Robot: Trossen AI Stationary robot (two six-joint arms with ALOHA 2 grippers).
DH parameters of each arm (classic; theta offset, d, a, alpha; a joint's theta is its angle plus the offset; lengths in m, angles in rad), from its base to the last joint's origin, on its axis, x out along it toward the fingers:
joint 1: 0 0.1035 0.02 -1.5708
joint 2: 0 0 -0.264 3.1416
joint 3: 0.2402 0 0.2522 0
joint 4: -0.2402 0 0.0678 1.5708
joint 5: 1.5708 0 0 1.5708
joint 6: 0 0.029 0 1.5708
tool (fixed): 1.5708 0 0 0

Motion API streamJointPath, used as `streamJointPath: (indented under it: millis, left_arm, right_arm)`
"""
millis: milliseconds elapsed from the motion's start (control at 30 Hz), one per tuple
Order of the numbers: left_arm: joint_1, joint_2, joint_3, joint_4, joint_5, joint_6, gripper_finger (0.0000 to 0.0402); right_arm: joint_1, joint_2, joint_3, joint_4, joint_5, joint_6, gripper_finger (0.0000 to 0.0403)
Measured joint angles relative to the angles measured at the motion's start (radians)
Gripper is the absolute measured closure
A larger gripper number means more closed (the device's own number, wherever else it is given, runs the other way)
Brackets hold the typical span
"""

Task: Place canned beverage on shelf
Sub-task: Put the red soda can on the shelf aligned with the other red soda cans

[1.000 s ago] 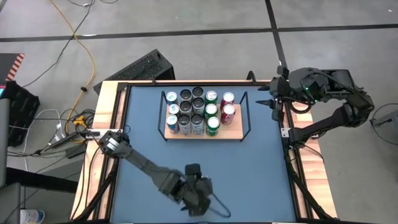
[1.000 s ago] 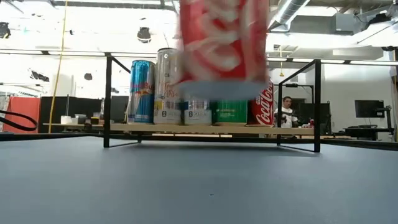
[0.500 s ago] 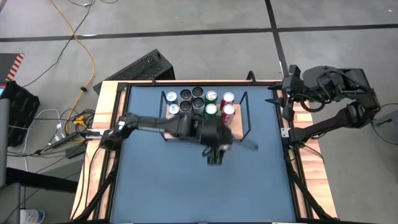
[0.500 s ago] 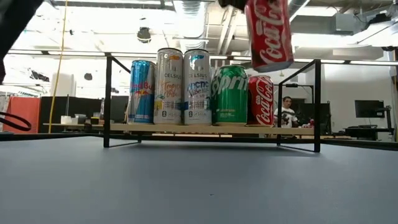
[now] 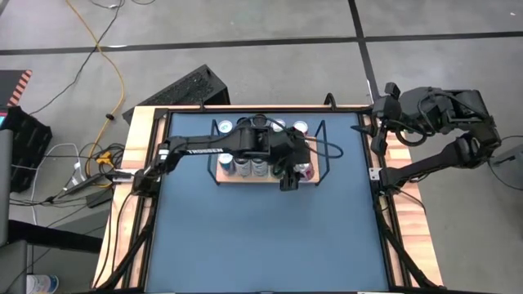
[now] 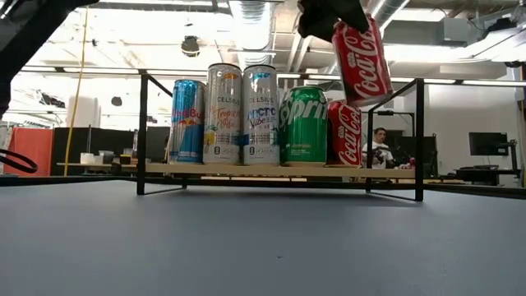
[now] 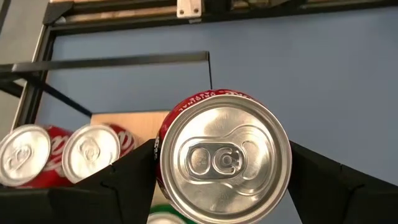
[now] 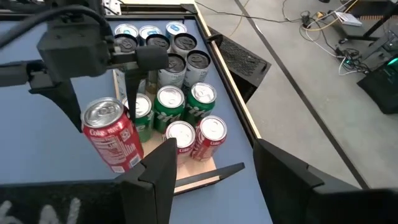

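Low view and high view alike show the red cola can (image 6: 362,63) gripped, tilted, by the left gripper (image 5: 292,167) above the shelf (image 6: 271,170)'s near right corner, not yet set down, while the right gripper (image 8: 211,171) is parked half-open at the far right edge.

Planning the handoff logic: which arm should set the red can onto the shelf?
Left. Its gripper already holds the red can, tilted, in the air over the shelf, by the red cans there. The right gripper waits empty at the table's edge.
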Motion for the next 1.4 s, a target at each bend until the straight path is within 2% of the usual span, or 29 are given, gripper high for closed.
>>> streamJointPath:
  millis: [400,567,1400]
  left_arm:
    - [0.008,0.085,0.019,0.003,-0.016,0.018,0.0124]
    - [0.030,0.113,0.024,-0.009,-0.035,-0.037,0.0124]
    - [0.043,0.114,0.000,0.003,-0.058,-0.130,0.0124]
  right_arm:
    - [-0.002,0.000,0.000,-0.006,0.002,0.029,0.0195]
    - [-0.002,0.000,0.000,-0.017,0.005,0.045,0.0195]
    - [-0.002,0.000,0.000,-0.022,0.030,0.027,0.0195]
